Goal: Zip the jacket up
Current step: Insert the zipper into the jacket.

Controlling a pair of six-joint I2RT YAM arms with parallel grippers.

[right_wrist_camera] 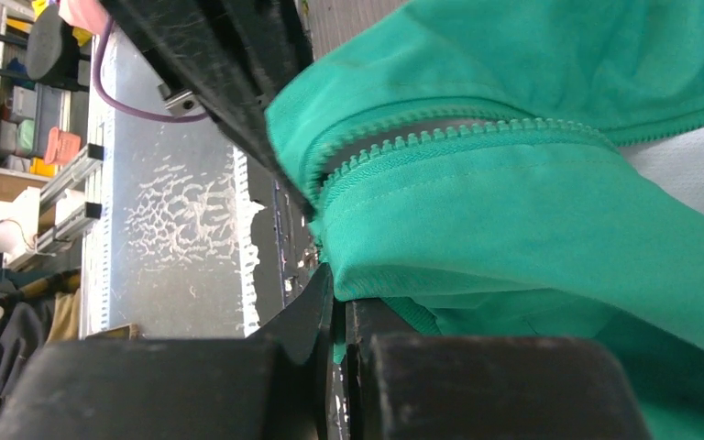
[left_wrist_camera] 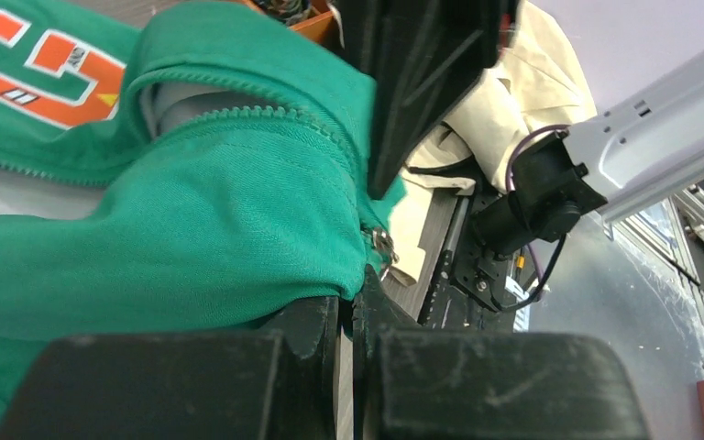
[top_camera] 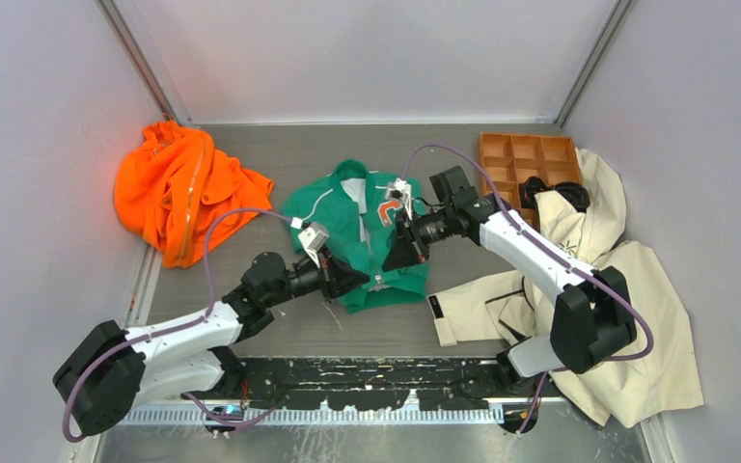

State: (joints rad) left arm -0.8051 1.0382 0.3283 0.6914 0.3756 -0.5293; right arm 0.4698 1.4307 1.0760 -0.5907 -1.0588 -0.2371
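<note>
From above, the green jacket (top_camera: 352, 227) lies in the middle of the table (top_camera: 289, 333). An orange cloth (top_camera: 178, 188) is at its 9 o'clock and a cream coat (top_camera: 627, 318) at its 4 o'clock. The left claw (top_camera: 352, 280) sits on the jacket's bottom edge at 6 o'clock. The right claw (top_camera: 400, 253) sits at about 4 o'clock. Both tips are black and small here, so it is hard to see how they grip.

In the left wrist view, the jacket (left_wrist_camera: 192, 229) fills the picture from 9 o'clock to the middle, and its far parts are cut off. The left claw (left_wrist_camera: 348, 307) is at 6 o'clock, pressed together on the green edge beside the zipper (left_wrist_camera: 266, 115). The right claw (left_wrist_camera: 380, 179) comes down from 12 o'clock onto the same fold.

In the right wrist view, the jacket (right_wrist_camera: 532, 211) fills the 3 o'clock side. The right claw (right_wrist_camera: 335, 293) is at 6 o'clock, squeezed tight on green cloth just under the zipper (right_wrist_camera: 440, 137). The left claw (right_wrist_camera: 298, 188) reaches in from 11 o'clock, its tip hidden in the fold.
</note>
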